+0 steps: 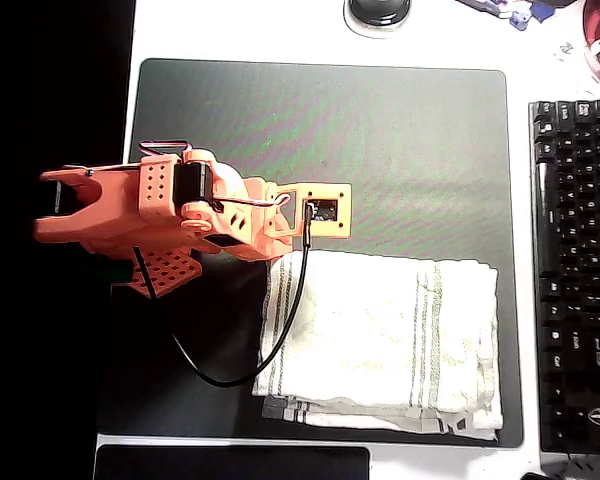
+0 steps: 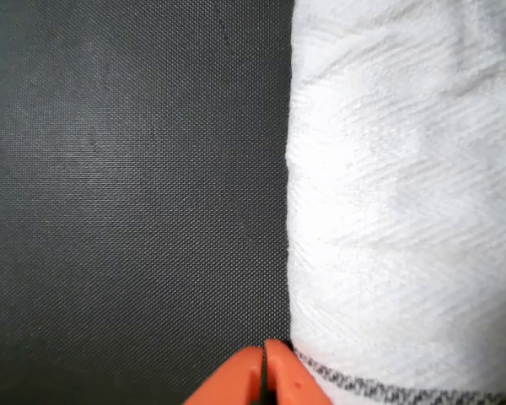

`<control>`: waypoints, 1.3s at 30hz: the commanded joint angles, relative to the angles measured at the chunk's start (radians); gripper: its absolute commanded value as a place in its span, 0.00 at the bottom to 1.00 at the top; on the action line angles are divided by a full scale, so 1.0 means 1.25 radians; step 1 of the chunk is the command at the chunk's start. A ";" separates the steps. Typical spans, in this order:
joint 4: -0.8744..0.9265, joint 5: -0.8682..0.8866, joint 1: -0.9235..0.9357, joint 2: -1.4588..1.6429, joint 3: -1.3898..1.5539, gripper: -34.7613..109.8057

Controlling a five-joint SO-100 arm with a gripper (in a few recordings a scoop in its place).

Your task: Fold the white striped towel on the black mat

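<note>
Overhead view: The black mat (image 1: 380, 130) lies on a white surface (image 1: 280, 30). The white striped towel (image 1: 380, 340) occupies the mat's 5 o'clock sector, folded, with a lower layer protruding along its bottom edge. Grey-green stripe groups run near its left and right edges. The orange arm (image 1: 160, 205) extends from 9 o'clock, its camera bracket at the towel's upper left corner. A black cable (image 1: 280, 335) loops from the arm across the towel's left stripes. A black keyboard (image 1: 575, 270) sits at 3 o'clock; single letters on its keys are too small to read reliably.

Wrist view: The gripper (image 2: 266, 375) appears at 6 o'clock, its orange fingers pressed together, holding nothing. It is just beside the towel's edge, over the mat.
</note>
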 commanded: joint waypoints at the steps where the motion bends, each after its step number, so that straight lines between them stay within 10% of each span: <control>1: 0.017 -0.011 0.001 0.020 0.018 0.24; 39: 0.020 -0.029 0.029 0.021 0.018 0.24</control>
